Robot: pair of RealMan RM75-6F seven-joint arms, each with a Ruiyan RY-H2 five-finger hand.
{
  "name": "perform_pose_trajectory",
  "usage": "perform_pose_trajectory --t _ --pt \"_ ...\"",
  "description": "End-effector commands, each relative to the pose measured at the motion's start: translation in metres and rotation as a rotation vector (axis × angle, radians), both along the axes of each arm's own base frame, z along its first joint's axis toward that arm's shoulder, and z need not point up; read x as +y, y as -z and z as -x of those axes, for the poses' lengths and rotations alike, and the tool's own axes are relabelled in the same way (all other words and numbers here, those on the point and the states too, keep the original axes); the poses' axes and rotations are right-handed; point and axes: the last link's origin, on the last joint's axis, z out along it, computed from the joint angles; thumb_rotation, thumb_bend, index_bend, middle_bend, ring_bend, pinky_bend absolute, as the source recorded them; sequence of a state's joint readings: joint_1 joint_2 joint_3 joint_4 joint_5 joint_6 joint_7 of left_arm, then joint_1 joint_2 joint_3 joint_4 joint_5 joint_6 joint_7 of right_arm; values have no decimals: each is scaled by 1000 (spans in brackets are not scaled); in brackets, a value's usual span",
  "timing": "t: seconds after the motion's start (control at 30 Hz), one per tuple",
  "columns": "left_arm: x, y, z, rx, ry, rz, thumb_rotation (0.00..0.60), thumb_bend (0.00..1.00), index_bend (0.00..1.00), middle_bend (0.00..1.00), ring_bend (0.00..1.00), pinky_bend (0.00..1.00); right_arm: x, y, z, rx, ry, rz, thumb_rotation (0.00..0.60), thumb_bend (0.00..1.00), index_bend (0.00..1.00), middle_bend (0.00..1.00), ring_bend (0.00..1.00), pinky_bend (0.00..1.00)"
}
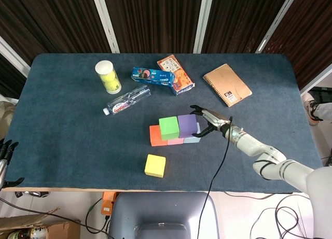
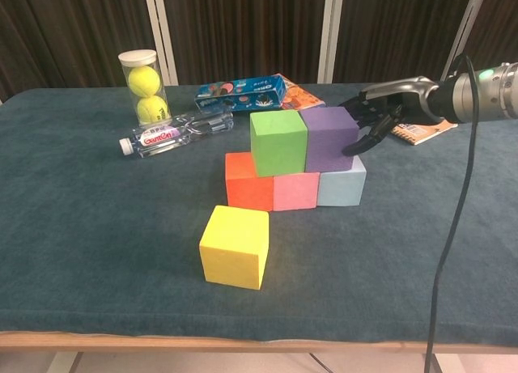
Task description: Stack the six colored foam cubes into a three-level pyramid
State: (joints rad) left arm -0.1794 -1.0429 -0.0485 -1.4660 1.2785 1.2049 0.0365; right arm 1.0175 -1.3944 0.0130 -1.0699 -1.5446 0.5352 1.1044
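Beside purple cube (image 2: 329,137), right hand (image 2: 380,119) fingers around it (holding it); yellow cube (image 2: 235,246) apart

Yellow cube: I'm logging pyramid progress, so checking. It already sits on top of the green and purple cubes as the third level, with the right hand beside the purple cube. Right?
Not quite. The yellow cube lies alone on the table in front of the stack, as the chest view shows. The green cube and purple cube have nothing on them. The right hand is beside the purple cube.
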Motion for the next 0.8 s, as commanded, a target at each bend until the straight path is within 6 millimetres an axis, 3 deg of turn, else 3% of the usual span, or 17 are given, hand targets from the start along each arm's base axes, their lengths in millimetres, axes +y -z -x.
perform_pose_trajectory --t 0.03,0.4,0.8 --pt "0 0 0 -1 -1 0 584 118 47 0 0 108 0 0 0 -1 2 -1 600 324 420 0 0 0" --pt "0 0 1 -3 1 -1 582 119 47 0 0 108 2 3 -2 -2 -4 -9 600 324 408 0 0 0" --pt "-1 -1 2 -7 -1 -4 585 119 47 0 0 108 4 5 -4 -3 -4 -19 600 323 280 0 0 0"
